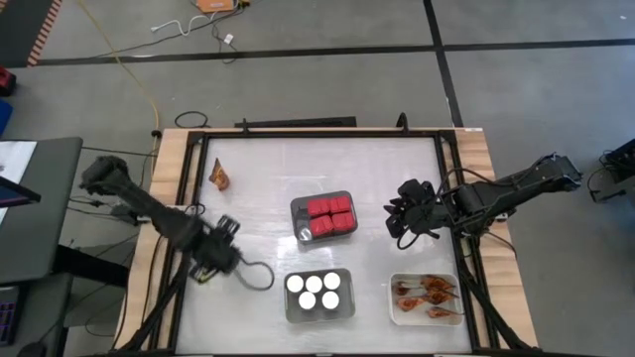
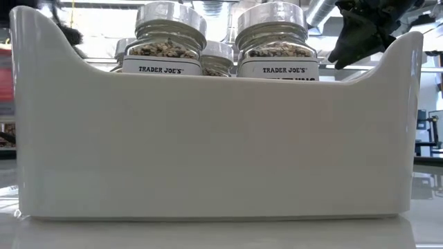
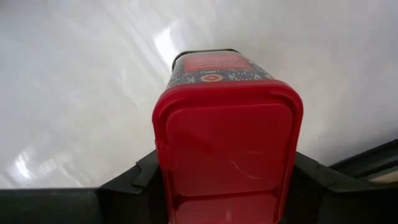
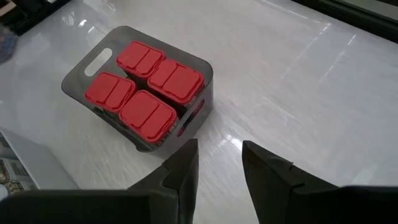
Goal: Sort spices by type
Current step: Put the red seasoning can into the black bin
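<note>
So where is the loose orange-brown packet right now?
In the high view the packet lies alone at the table's far-left corner, well apart from the grey tray of red containers.

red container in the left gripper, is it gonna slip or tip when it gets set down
The red container looks rigid and flat-sided, so the left gripper, shut on its sides, probably keeps it steady. Its glossy lid suggests smooth plastic that might slide under a light squeeze. It seems taller than wide, so it could tip if released tilted.
</note>
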Robot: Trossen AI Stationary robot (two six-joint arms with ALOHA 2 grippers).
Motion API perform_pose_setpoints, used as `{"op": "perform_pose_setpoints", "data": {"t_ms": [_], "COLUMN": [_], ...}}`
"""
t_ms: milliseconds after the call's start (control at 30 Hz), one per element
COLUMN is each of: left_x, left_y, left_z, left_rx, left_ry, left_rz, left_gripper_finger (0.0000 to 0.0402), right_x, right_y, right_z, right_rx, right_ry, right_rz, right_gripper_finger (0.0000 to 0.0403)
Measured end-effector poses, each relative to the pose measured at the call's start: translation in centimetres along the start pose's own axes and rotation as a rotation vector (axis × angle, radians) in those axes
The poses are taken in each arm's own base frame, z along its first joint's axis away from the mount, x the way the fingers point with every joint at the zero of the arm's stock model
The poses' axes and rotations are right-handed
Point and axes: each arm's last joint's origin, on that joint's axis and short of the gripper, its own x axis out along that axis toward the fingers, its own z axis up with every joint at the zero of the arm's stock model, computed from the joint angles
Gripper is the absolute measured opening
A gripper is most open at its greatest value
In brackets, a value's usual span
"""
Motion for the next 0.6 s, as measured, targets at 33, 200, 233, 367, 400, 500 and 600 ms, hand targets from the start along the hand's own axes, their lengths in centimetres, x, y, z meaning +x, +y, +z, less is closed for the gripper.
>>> {"op": "perform_pose_setpoints", "data": {"t_ms": [33,200,233,367,400,500,600], "left_x": [-0.2,-0.1,0.1,1.4,1.8,3.1,4.2], "left_y": [1.1,6.0,6.9,9.7,10.1,11.1,11.7], "left_z": [-0.3,-1.4,-1.4,-1.1,-0.9,-0.3,0.4], "left_rx": [0.039,0.163,0.185,0.299,0.327,0.401,0.486], "left_ry": [-0.02,-0.051,-0.051,-0.038,-0.032,-0.005,0.008], "left_rz": [0.004,0.035,0.042,0.059,0.06,0.051,0.042], "left_gripper_finger": [0.0203,0.0203,0.0203,0.0203,0.0203,0.0203,0.0203], "right_x": [0.0,0.0,0.0,0.0,0.0,0.0,0.0], "right_y": [0.0,0.0,0.0,0.1,0.1,0.1,0.2], "right_z": [0.0,0.0,0.0,0.0,0.0,0.1,0.1], "right_rx": [0.001,0.007,0.014,0.04,0.05,0.07,0.088], "right_ry": [0.0,-0.003,-0.003,-0.003,-0.003,-0.005,-0.012], "right_rz": [0.0,0.004,0.004,0.005,0.005,0.009,0.02], "right_gripper_finger": [0.015,0.0151,0.0151,0.015,0.015,0.015,0.015]}}
